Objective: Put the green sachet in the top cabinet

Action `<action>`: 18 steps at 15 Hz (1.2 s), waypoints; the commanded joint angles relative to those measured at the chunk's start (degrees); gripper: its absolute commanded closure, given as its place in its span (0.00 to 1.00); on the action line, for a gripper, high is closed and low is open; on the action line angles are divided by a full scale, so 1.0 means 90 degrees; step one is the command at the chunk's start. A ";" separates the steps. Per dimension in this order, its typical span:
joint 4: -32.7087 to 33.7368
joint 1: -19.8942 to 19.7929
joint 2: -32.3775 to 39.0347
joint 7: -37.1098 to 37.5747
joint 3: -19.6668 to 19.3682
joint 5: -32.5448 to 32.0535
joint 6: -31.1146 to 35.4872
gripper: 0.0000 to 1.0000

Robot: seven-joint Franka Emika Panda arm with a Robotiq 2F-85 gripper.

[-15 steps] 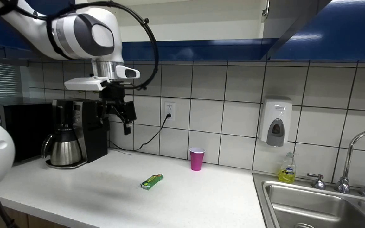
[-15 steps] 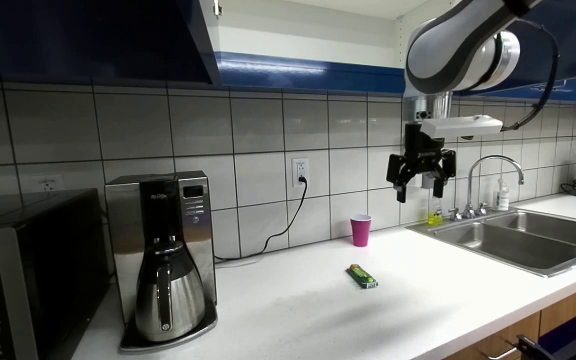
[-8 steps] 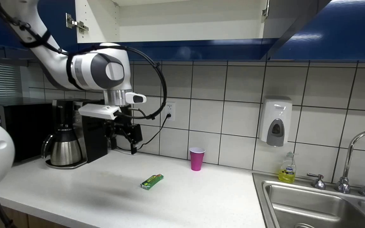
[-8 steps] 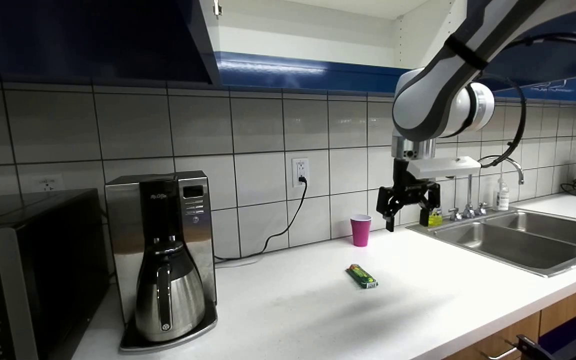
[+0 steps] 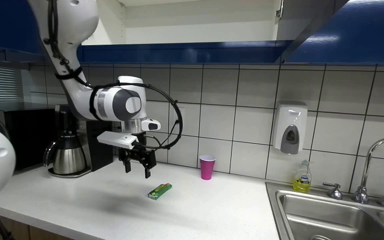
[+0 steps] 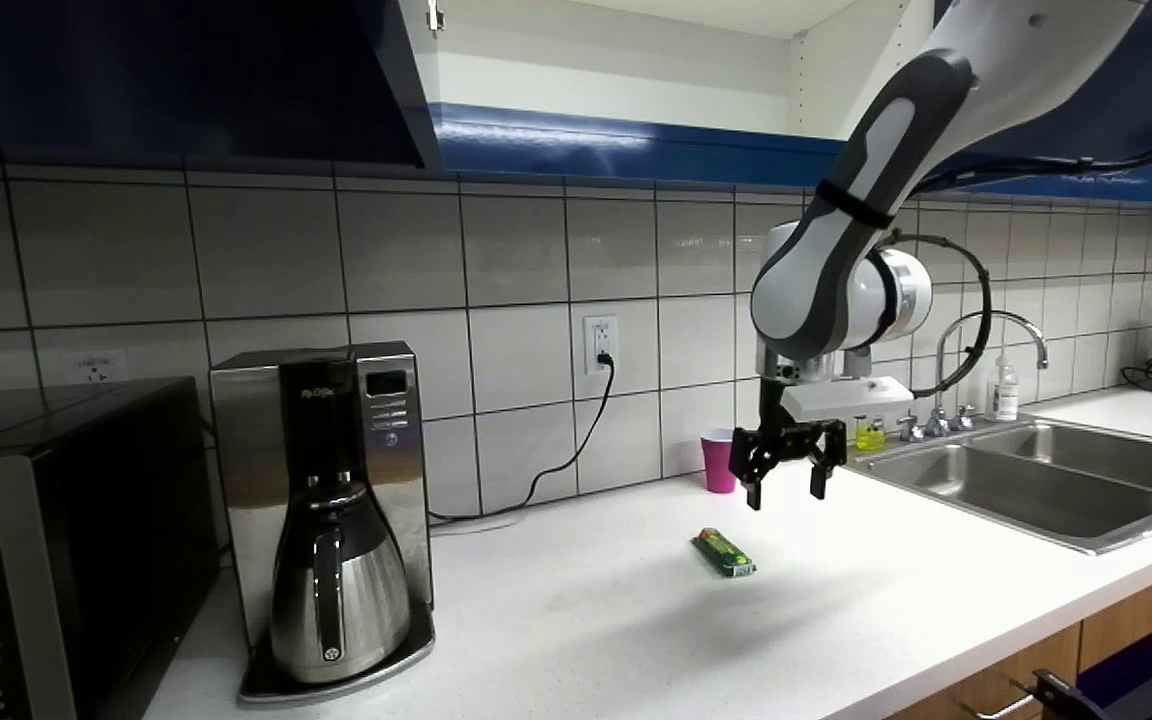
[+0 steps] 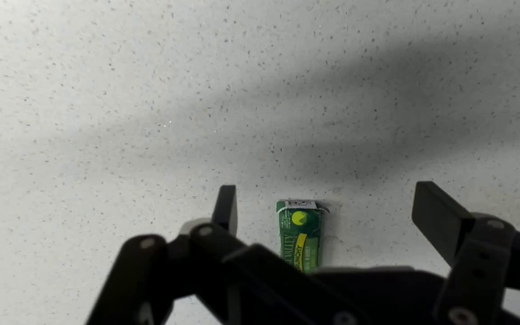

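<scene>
The green sachet (image 5: pixel 160 191) lies flat on the white counter; it also shows in an exterior view (image 6: pixel 723 553). In the wrist view the sachet (image 7: pixel 300 234) lies between the open fingers, nearer the left one; its lower end is hidden behind the gripper body. My gripper (image 5: pixel 137 172) is open and empty, pointing down above the counter close to the sachet. The gripper also shows in an exterior view (image 6: pixel 786 495) and in the wrist view (image 7: pixel 325 201). The top cabinet (image 5: pixel 198 33), with blue trim and pale interior, stands open above; it also shows in an exterior view (image 6: pixel 626 75).
A pink cup (image 5: pixel 207 168) stands by the tiled wall, partly behind the gripper in an exterior view (image 6: pixel 719 465). A coffee maker (image 6: pixel 326 520) and microwave (image 6: pixel 66 540) stand at one side, a sink (image 5: pixel 325 213) at the other. A soap dispenser (image 5: pixel 290 128) hangs on the wall.
My gripper has come down from near cabinet height toward the counter and closer to the sachet, staying open. The sachet, cup and cabinet have not moved.
</scene>
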 commanded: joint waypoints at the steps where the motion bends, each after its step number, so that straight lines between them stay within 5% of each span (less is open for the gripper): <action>1: 0.0668 -0.0092 0.0889 -0.0149 -0.0060 0.0076 0.0237 0.00; 18: 0.3324 0.0049 0.3535 -0.0083 -0.0193 0.0170 0.0039 0.00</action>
